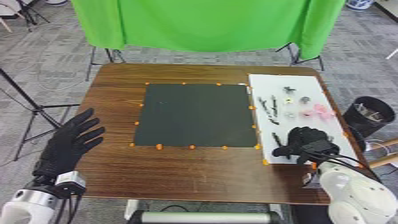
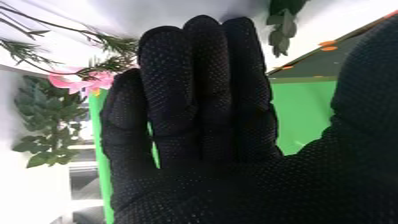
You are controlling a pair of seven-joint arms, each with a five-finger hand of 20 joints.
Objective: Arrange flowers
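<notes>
In the head view my right hand [image 1: 307, 142] is over the near part of the white board [image 1: 283, 82], its palm side hidden. A dark sprig [image 1: 277, 139] lies just beside it. Farther up the board are dark twigs [image 1: 268, 109], a pink flower [image 1: 322, 111] and a small pale yellow bloom [image 1: 288, 100]. My left hand [image 1: 69, 143] is off the dark mat's left side, fingers straight, holding nothing. In the right wrist view my right hand [image 2: 209, 110] has curled fingers, with a pink flower [image 2: 93, 81] and green leaves [image 2: 49, 125] beyond them.
A dark square mat [image 1: 195, 115] edged with orange markers lies mid-table [image 1: 169, 170]. A black bin [image 1: 370, 116] stands off the table's right side. Green cloth [image 1: 209, 25] hangs beyond the far edge, and a tripod stands at the left.
</notes>
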